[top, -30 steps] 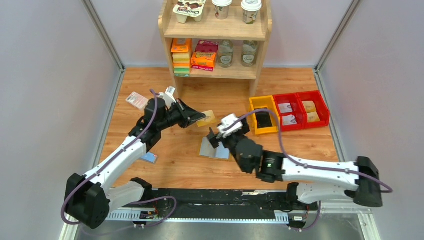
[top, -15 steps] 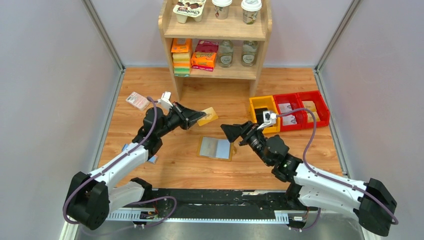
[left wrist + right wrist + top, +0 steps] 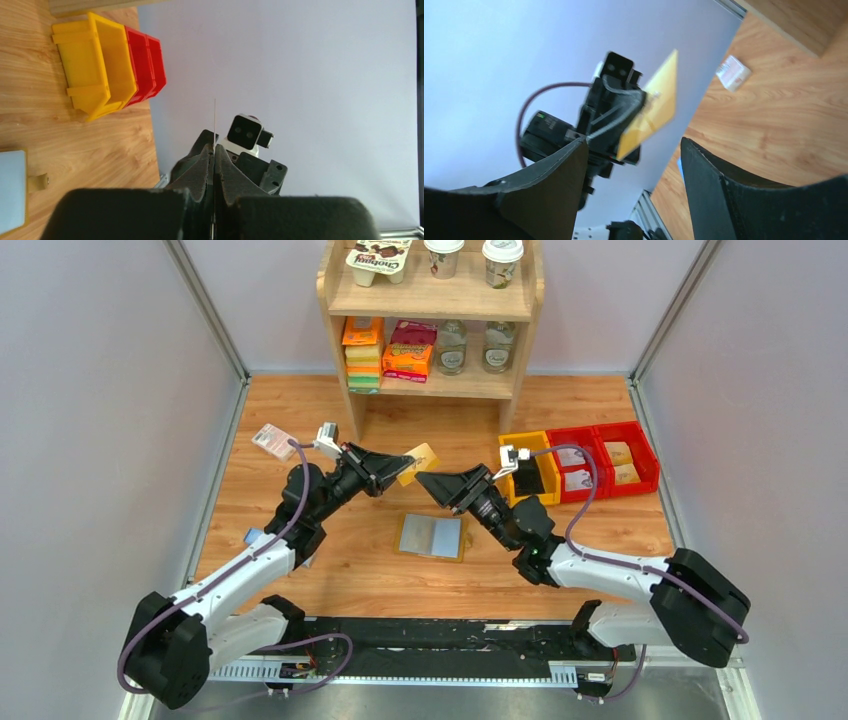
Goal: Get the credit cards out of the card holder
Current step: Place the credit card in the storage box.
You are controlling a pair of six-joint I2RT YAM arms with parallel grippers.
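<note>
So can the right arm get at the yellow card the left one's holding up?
Probably yes. The right gripper is open and faces the card, which sticks out past the shut left gripper, with nothing between them.

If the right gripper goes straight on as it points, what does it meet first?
Likely the yellow card held by the left gripper; the open fingers of the right gripper frame it in its wrist view, depth unclear.

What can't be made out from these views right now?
Face of the card: edge-on in left wrist, blurred in right wrist, tiny from top.
Pockets of the card holder: tiny from top, cut off at left wrist's frame edge.
Contents of the red bins: too small from top.
</note>
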